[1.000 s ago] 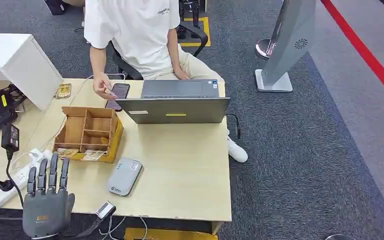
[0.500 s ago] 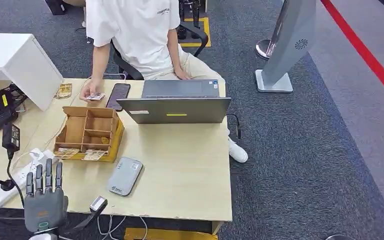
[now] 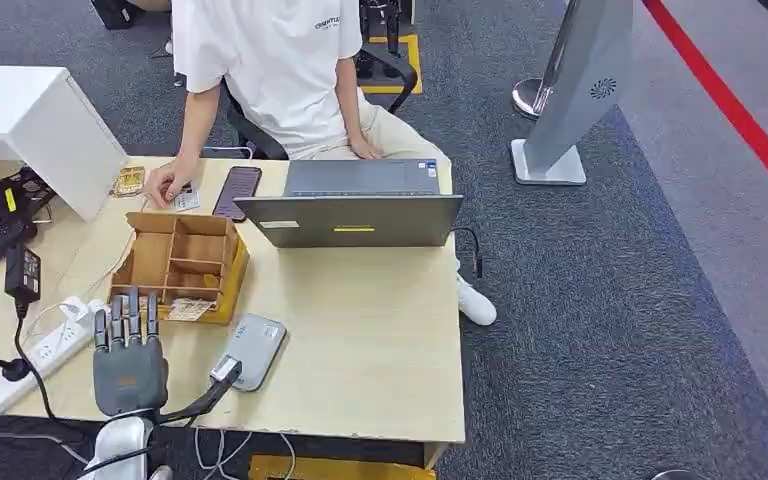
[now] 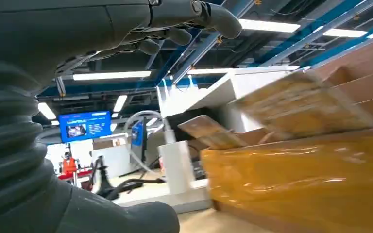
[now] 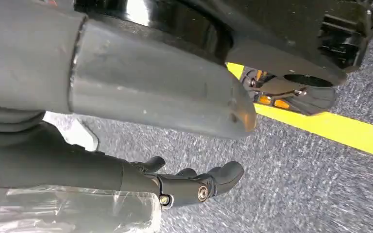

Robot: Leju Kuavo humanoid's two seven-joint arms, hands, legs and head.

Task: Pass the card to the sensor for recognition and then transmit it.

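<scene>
At the far left of the head view one white power strip (image 3: 35, 358) lies on the table (image 3: 360, 340), with a black adapter (image 3: 20, 272) above it. Just right of it, in the lower left of the frame, my left hand (image 3: 128, 355) hovers flat over the table edge, fingers straight and apart, holding nothing, fingertips close to the front of the one wooden box (image 3: 178, 263). I count two cards on that box's front ledge: one mostly behind my fingers, the other card (image 3: 189, 310) just right of them. In the upper left a person's hand (image 3: 168, 185) rests on another card (image 3: 187, 198), beside one dark phone (image 3: 237, 192). Right of my hand lies the single grey sensor (image 3: 253, 351), and above centre stands one laptop (image 3: 352, 205).

My left wrist view adds the box's yellow front up close, with blurred cards leaning above it. My right wrist view shows my right hand (image 5: 175, 182) over grey carpet, fingers loosely curled, empty.
</scene>
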